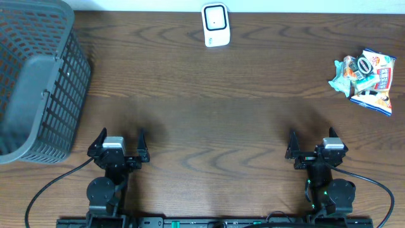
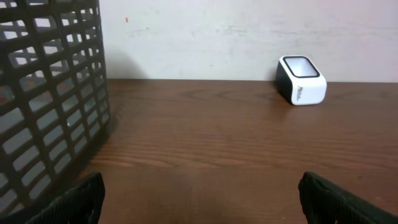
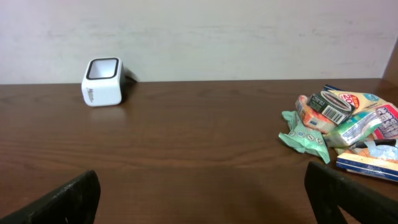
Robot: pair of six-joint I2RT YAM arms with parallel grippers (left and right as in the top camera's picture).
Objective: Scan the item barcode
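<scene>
Seemingly the scanner [image 1: 215,25] tilts its window toward the arms; left gripper [image 1: 121,135] and right gripper [image 1: 312,135] both gape, empty.

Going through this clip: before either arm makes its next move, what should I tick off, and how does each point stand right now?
1. Right pincer open and empty: ok.
2. Left pincer open and empty: ok.
3. Pile of snack packets in view on the right arm's side, with neither pincer touching it: ok.
4. A barcode shows on a top packet in the right wrist view: ok.
5. Scanner upright at the table's far edge, nothing in front of it: ok.
6. One packet free to lift alone: cannot tell, they overlap.
</scene>
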